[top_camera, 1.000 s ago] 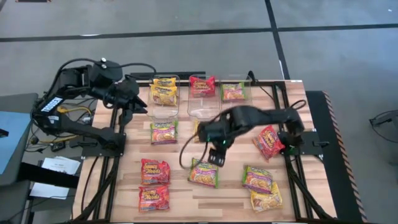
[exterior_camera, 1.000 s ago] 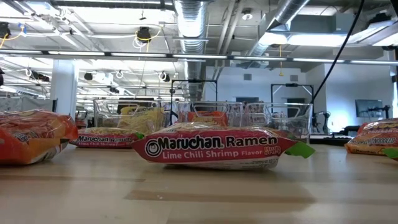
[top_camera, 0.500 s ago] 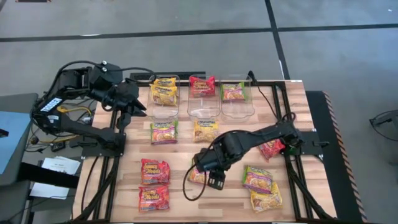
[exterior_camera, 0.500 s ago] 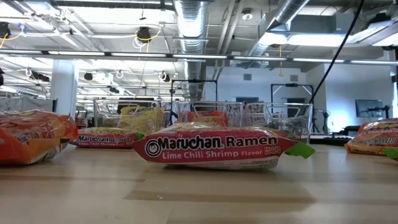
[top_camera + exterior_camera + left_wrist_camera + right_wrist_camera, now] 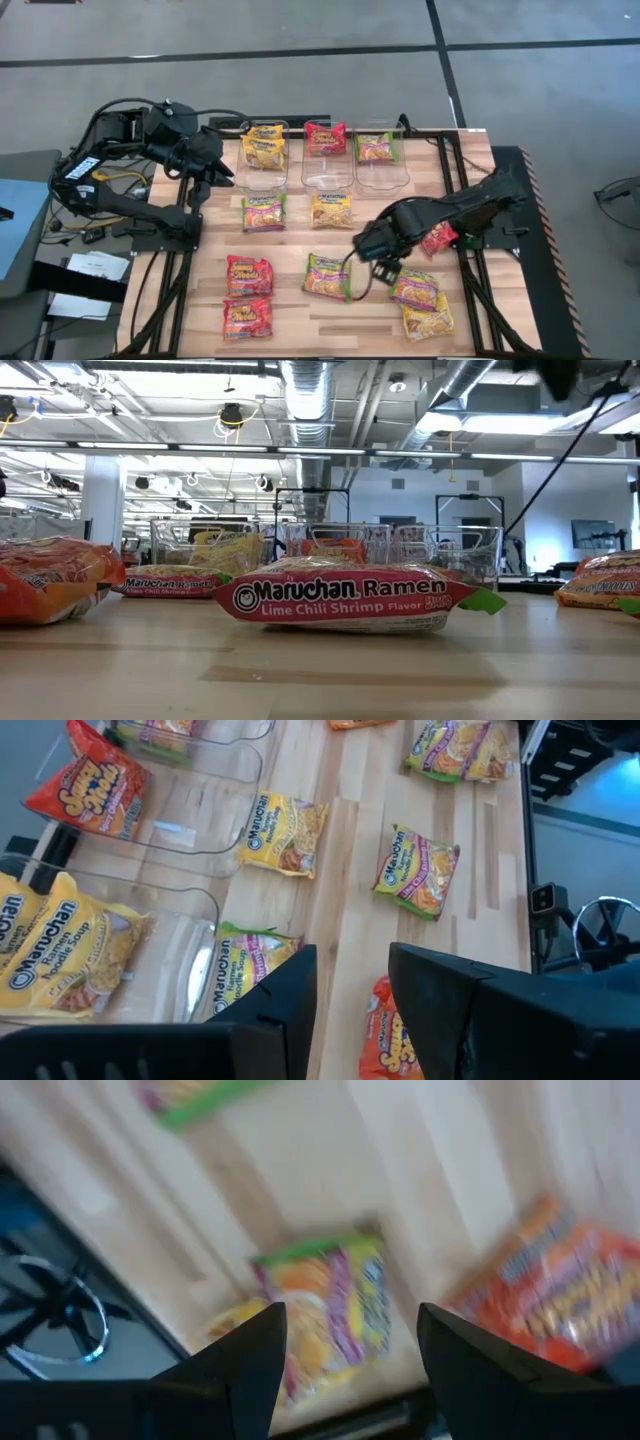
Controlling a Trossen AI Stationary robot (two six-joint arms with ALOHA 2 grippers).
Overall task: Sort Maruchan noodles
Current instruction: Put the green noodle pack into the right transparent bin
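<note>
Overhead looks straight down, low camera level — both share the table (image 5: 300, 320).

Green-edged packet (image 5: 345, 598) front and centre reads "Maruchan Ramen, Lime Chili Shrimp Flavor". Yellow packet in bin (image 5: 60, 945) reads "Maruchan Ramen Noodle Soup". Green packet behind (image 5: 170, 581) shows "Maruchan".

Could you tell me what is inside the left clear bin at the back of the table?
The left bin holds yellow Maruchan packets, two by the left wrist view, at its far end. Anything beneath them is hidden.

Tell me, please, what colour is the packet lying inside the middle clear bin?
The packet in the middle bin is red with yellow lettering, best seen in the left wrist view.
</note>
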